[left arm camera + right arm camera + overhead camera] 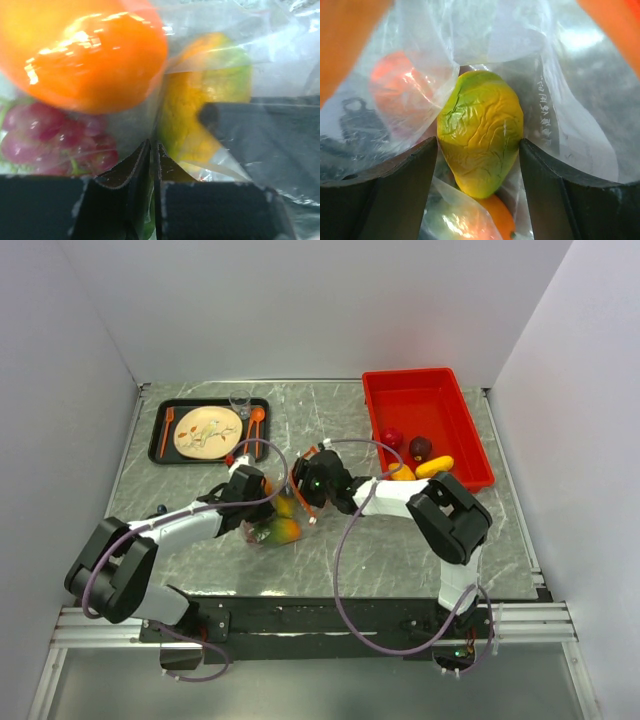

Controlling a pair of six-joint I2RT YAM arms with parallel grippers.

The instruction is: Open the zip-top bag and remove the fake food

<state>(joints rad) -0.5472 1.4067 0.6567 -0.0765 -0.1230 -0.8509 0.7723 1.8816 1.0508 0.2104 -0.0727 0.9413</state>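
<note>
Left arm [175, 523] and right arm [392, 496], lower half of the overhead frame: white links joined by bulky black joint housings. A thin purple-grey cable [338, 570] loops loosely along each. Wrist views, lower frame: fingers [400, 195] are matte black, flat-faced, with pale, scuffed edges.

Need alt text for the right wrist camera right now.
A green-yellow mango sits between the two dark fingers of the right gripper, inside the clear zip-top bag; whether they squeeze it is unclear. An orange-red fruit shows through the plastic at left.
</note>
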